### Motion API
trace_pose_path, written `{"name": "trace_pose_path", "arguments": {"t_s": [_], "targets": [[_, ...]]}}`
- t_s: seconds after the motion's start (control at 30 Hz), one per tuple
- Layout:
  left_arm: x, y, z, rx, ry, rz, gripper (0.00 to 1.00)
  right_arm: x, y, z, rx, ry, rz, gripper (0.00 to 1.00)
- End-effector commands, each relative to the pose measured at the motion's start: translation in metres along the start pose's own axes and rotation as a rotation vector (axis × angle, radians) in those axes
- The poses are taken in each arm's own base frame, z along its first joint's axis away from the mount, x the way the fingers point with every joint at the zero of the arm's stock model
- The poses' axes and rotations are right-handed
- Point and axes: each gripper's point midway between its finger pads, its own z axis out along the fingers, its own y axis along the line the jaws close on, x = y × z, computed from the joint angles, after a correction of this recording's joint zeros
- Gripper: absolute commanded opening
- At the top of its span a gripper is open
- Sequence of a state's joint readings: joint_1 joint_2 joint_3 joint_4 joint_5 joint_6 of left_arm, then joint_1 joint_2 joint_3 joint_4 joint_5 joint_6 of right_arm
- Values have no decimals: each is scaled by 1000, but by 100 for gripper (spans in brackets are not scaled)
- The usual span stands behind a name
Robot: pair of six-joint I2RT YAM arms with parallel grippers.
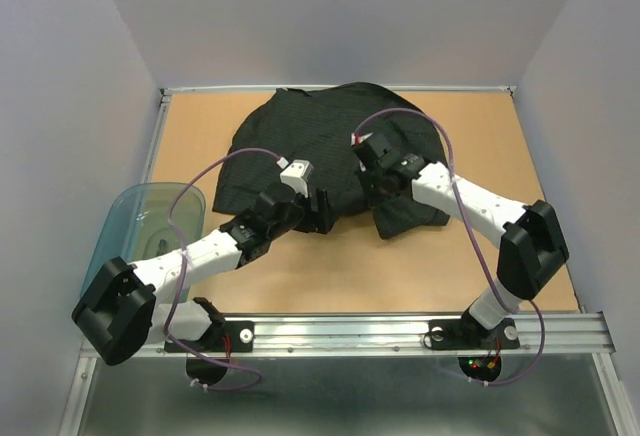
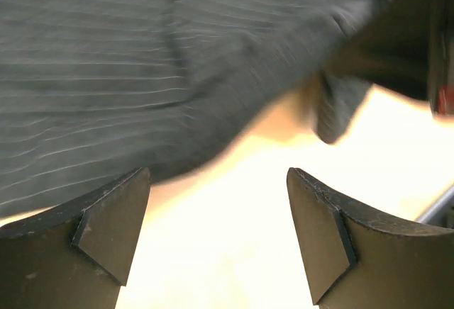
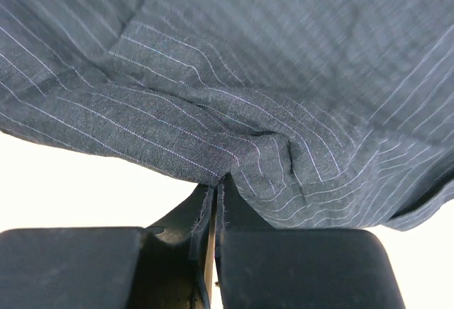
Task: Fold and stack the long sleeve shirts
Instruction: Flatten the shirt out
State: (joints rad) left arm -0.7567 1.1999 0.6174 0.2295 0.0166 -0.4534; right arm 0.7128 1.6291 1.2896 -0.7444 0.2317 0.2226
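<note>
Right end effector [image 3: 214, 238] clamped on shirt [image 3: 234, 75] edge fold, fabric bunched just ahead. Left end effector [image 2: 218, 234] open, empty, shirt just beyond it. Risk: thin pinch slips on lift; 1-sided pull crumples shirt.

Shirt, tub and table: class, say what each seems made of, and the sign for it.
Shirt: soft woven cloth, matte dark with thin pale pinstripes; it creases and folds. Tub: probably plastic, translucent blue-grey, slightly glossy, see-through. Table: smooth tan board, wood or laminate; cannot tell which.
</note>
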Motion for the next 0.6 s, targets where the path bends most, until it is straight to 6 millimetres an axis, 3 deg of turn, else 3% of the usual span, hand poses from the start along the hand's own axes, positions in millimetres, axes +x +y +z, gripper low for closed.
{"name": "trace_pose_path", "arguments": {"t_s": [0.0,0.2,0.23,0.37,0.53,0.57], "targets": [[-26,-41,-2,169,-134,64,89,-37,-4,-33,-136,-56,52,1],[-12,-60,15,210,-102,91,89,-52,-12,-38,-171,-50,87,1],[-12,-64,18,220,-112,89,90,-54,-5,-41,-215,-50,88,1],[-8,-63,34,194,-128,84,90,-58,0,-43,-251,-49,104,1],[-31,-52,47,116,-276,143,92,-64,4,-49,-283,-64,112,1],[-28,-45,50,97,-285,160,92,-65,4,-49,-286,-65,114,1]]}}
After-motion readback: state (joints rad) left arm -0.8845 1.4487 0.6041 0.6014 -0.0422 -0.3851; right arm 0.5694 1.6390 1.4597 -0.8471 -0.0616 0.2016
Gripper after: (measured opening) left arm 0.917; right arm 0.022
